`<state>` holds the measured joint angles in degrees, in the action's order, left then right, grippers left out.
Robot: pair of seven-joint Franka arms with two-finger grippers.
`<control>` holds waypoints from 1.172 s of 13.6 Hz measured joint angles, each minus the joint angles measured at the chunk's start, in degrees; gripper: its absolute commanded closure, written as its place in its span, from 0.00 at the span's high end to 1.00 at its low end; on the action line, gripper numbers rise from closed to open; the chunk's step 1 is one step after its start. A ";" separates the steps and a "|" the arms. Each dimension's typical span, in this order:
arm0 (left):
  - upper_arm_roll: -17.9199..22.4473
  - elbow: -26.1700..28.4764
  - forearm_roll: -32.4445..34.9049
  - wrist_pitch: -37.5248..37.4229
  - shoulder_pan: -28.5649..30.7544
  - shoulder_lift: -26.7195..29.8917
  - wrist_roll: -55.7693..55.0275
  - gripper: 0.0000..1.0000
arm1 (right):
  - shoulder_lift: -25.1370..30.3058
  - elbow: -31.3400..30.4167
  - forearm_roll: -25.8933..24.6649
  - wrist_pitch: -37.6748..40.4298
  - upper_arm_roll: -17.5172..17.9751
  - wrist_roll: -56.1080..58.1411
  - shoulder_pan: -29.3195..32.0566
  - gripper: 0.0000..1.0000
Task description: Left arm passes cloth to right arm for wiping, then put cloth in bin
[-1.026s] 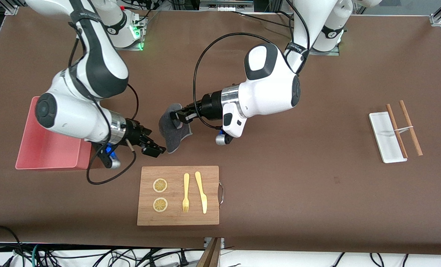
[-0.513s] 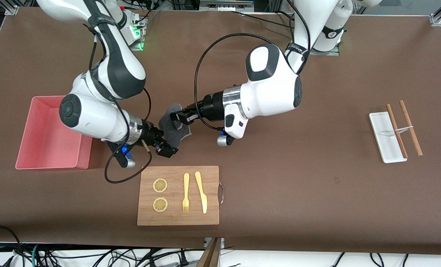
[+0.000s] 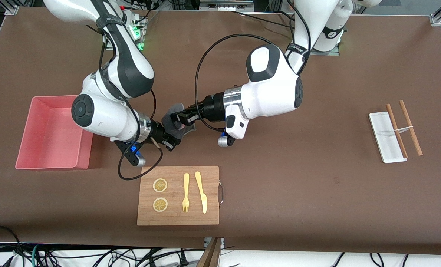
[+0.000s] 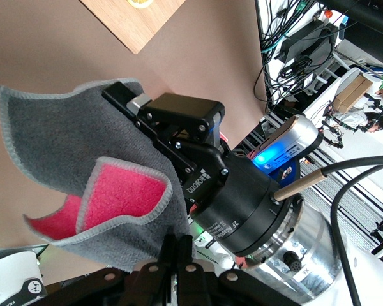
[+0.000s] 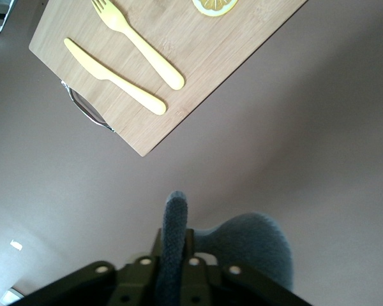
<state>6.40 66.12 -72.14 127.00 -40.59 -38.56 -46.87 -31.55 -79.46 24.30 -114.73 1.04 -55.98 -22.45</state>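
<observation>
The dark grey cloth (image 3: pixel 175 129) hangs in the air over the bare table mat, right of the pink bin (image 3: pixel 24 131) and behind the wooden board in the front view. Both grippers hold it. The left gripper (image 3: pixel 176 118) is shut on one edge; in the left wrist view its jaws (image 4: pixel 179 245) pinch the cloth (image 4: pixel 64 134), whose pink inner side shows. The right gripper (image 3: pixel 171 142) is shut on another edge; in the right wrist view a fold of cloth (image 5: pixel 177 220) stands clamped in the right gripper (image 5: pixel 176 245). The bin is empty.
A wooden board (image 3: pixel 174 202) with two lemon slices, a yellow fork (image 3: pixel 186 193) and a yellow knife (image 3: pixel 201 192) lies nearer the camera than the cloth. A white tray (image 3: pixel 385 142) with brown chopsticks sits toward the left arm's end.
The right arm swung from beside the bin over to the cloth and its open jaws closed on it. The left gripper kept its hold, barely moving.
</observation>
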 measured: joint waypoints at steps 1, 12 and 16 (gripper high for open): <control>0.02 -0.01 0.00 0.00 0.00 0.00 0.00 1.00 | 0.00 0.03 0.00 0.00 -0.12 0.15 0.05 0.00; 1.02 8.29 4.53 -1.88 9.08 8.85 0.49 1.00 | -1.97 -0.11 -0.12 0.74 -0.19 5.84 -1.23 0.00; 1.47 19.50 9.91 -17.84 19.34 20.78 6.33 1.00 | -5.12 -0.13 -3.45 0.62 0.05 8.53 -5.89 0.00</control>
<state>7.87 85.62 -62.22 109.16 -21.25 -17.78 -40.53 -36.67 -79.59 20.85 -114.11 1.09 -47.45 -28.34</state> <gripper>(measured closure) 0.000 0.978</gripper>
